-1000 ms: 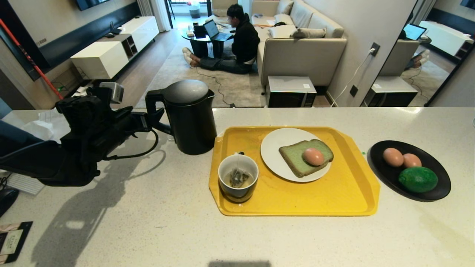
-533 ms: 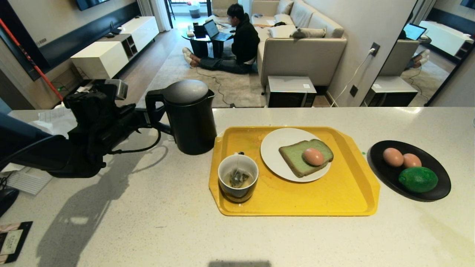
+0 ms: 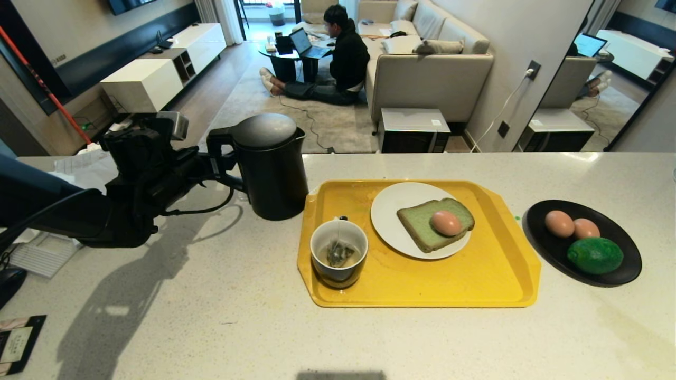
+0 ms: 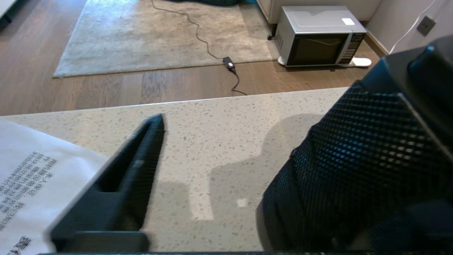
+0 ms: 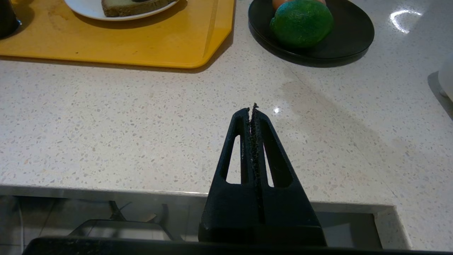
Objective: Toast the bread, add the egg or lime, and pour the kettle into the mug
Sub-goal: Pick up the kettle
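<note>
1. A speckled pale stone surface (image 3: 211, 316) fronts an open living room, where a person (image 3: 346, 53) sits on the rug at a laptop.
2. On the yellow tray (image 3: 475, 285) a white plate (image 3: 388, 219) carries the bread (image 3: 417, 224) with an egg (image 3: 446, 222) lying on top — the toast and topping steps look done.
3. The mug (image 3: 338, 258) stands on the tray's near-left corner, a tea bag in pale liquid inside, but pouring has not begun.
4. The kettle (image 3: 272, 163) stands upright on the surface just left of the tray.
5. The left pincer (image 3: 219, 163) sits at the kettle's handle with fingers spread wide — clamped on nothing I can confirm.
6. The right pincer (image 5: 252, 108) is pressed together, empty, parked over the near edge.
7. Two more eggs and the lime (image 3: 595, 255) lie on the black dish (image 3: 628, 269), right of the tray.
</note>
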### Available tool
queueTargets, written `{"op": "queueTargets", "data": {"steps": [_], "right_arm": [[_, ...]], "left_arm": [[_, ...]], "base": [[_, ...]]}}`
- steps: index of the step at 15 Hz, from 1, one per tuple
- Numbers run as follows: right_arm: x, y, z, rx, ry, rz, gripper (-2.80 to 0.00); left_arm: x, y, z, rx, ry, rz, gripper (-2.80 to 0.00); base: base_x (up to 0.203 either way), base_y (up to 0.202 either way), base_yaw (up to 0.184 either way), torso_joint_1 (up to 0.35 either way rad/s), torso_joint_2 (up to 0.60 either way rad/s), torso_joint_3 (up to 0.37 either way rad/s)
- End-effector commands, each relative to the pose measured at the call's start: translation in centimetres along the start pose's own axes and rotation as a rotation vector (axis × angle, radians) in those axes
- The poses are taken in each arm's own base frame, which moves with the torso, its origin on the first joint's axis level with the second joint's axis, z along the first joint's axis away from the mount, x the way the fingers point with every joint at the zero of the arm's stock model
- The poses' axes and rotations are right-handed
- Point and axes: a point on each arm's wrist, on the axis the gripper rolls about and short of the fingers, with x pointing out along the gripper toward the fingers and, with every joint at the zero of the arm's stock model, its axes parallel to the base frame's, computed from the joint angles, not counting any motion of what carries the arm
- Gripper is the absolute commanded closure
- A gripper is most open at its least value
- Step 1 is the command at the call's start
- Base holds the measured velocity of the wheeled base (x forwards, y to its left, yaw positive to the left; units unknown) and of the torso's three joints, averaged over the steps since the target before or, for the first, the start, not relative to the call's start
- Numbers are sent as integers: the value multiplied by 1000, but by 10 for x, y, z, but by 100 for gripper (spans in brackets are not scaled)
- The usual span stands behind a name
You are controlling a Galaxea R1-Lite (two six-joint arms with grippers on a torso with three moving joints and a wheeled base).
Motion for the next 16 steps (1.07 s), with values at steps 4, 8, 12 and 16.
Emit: {"op": "queueTargets", "data": {"steps": [4, 8, 12, 16], "right_arm": [[0, 0, 0, 0, 2, 0, 0], [0, 0, 0, 0, 2, 0, 0], [0, 0, 0, -1, 0, 0, 0], [0, 0, 0, 0, 2, 0, 0]], "left_arm": [[4, -1, 1, 1, -13, -7, 0], [6, -4, 1, 2, -18, -16, 0], [3, -6, 12, 6, -53, -16, 0], [-5, -5, 33, 14, -114, -12, 0]], "base": [[0, 0, 0, 0, 0, 0], [0, 0, 0, 0, 0, 0], [0, 0, 0, 0, 0, 0], [0, 0, 0, 0, 0, 0]]}}
